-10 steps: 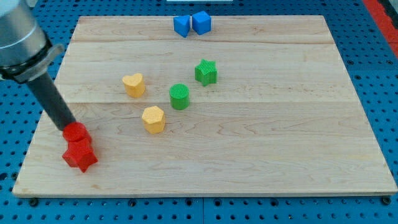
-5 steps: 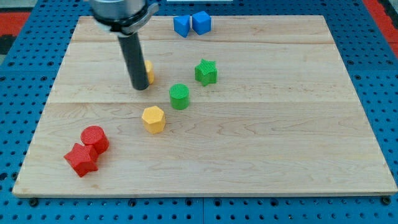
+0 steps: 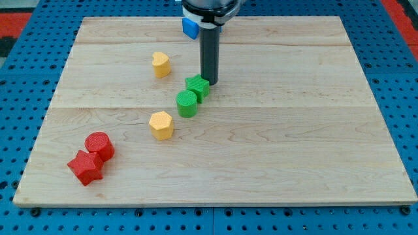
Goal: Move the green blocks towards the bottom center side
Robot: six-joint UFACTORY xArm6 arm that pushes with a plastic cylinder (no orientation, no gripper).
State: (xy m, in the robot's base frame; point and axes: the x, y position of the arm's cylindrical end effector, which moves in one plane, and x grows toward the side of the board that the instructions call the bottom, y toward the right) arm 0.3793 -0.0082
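Observation:
A green star block (image 3: 197,86) and a green round block (image 3: 187,103) sit touching each other near the board's middle, the star up and to the right of the cylinder. My tip (image 3: 209,82) stands right against the star's upper right side. The dark rod rises from there toward the view's top.
A yellow heart block (image 3: 160,64) lies up-left of the green pair. A yellow hexagon block (image 3: 160,125) lies down-left of them. A red round block (image 3: 99,145) and a red star block (image 3: 85,168) touch at the lower left. A blue block (image 3: 190,27) shows behind the arm at the top edge.
My tip has swung from the red blocks at lower left, past the yellow heart, to the green star's upper right. The heart moved up-right; the star slid down-left against the green cylinder.

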